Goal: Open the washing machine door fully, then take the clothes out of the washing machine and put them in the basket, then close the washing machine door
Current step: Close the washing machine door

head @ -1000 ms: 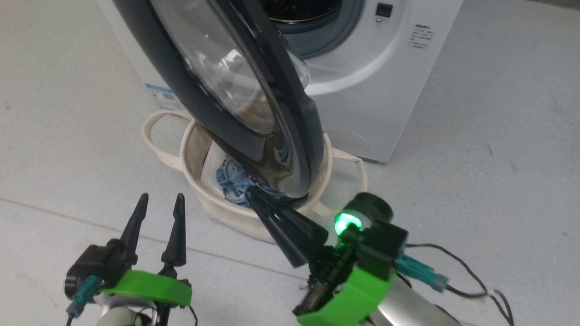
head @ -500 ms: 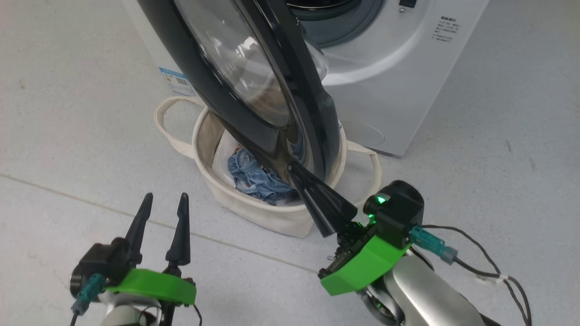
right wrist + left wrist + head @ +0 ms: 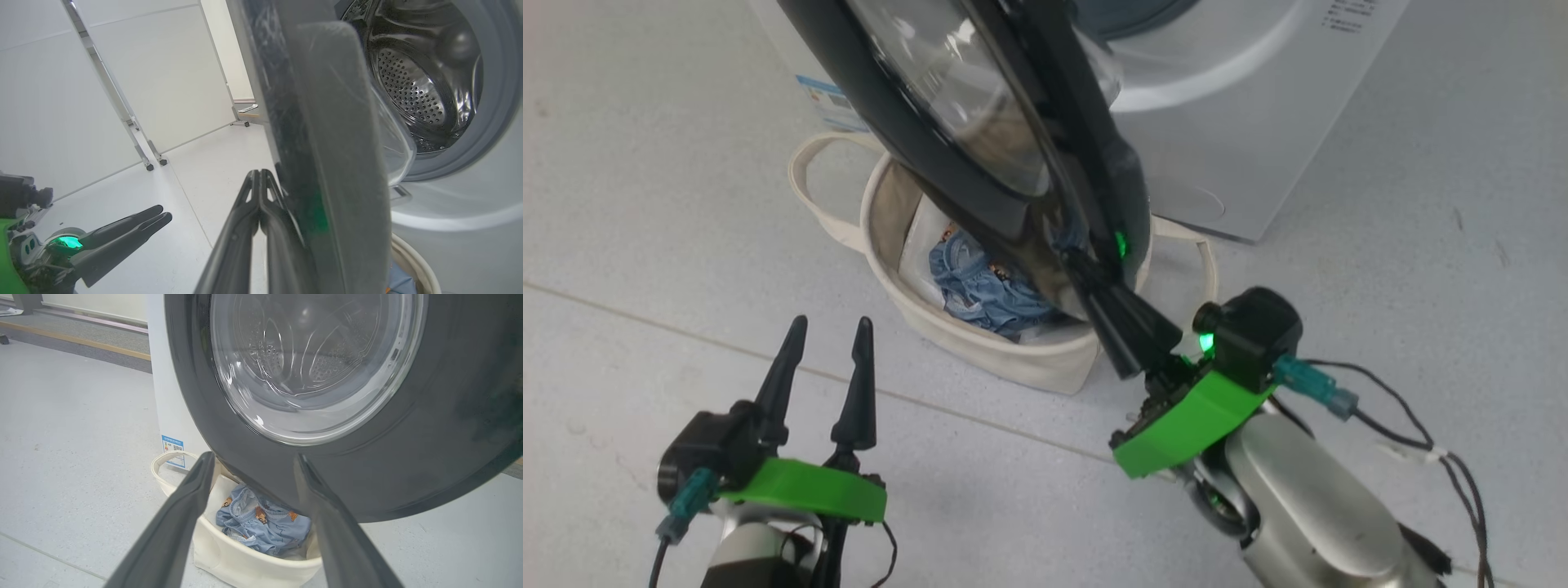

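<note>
right hand (image 3: pixel 260 173): together, against washing machine door (image 3: pixel 408 457) rim | left hand (image 3: pixel 832 322): fingers apart | clothes (image 3: pixel 265 526) in basket (image 3: pixel 245 563)

A lab-like test room: freestanding white partition panels (image 3: pixel 171 73) (on metal feet (image 3: pixel 150 166)) and bare grey floor (image 3: pixel 645 163).

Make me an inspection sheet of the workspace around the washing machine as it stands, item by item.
Surface: pale grey floor with a seam line.
Job's things: washing machine door ajar, hanging over the basket; clothes in the basket; no clothes in the part of the drum that shows.
Clutter: white sheet beside the clothes.
Grippers: left gripper open, holding nothing; right gripper shut, tips at the door's lower rim.
Cables: black cable trailing from the right wrist.
Surroundings: white partition panels.
</note>
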`<state>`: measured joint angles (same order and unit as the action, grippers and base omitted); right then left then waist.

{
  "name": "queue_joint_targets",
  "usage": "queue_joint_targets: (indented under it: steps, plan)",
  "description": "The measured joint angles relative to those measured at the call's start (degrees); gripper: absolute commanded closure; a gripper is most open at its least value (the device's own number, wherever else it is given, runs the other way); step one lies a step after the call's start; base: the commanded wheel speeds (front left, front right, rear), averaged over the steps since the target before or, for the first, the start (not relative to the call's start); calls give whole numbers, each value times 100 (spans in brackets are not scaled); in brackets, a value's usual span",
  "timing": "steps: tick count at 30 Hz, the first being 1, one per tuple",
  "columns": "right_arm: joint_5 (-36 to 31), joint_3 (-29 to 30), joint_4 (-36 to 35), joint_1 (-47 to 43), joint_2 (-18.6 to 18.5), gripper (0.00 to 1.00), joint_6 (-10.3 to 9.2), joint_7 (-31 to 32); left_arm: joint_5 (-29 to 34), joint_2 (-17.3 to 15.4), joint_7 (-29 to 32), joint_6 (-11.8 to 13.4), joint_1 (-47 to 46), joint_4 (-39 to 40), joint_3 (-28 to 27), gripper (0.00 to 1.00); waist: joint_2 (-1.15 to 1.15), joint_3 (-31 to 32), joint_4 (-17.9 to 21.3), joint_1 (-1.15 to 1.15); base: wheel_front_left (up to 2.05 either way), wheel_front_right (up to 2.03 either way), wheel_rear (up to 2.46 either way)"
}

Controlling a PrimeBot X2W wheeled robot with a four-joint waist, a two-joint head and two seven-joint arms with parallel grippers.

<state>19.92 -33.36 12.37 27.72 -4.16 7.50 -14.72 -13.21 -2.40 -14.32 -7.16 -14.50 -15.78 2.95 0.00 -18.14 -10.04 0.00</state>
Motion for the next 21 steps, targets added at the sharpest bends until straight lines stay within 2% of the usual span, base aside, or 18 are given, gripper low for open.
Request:
queue_joint_targets:
  steps: [13, 21]
  plan:
    - [25, 767, 79, 602, 1, 100, 0, 0, -118, 18, 0, 8, -279, 62, 275, 0, 0, -449, -21, 0, 0, 0, 0]
    - [-33, 1694, 374, 1160, -1, 100, 0, 0, -242, 31, 0, 102, -449, 157, 388, 0, 0, -693, -232, 0, 0, 0, 0]
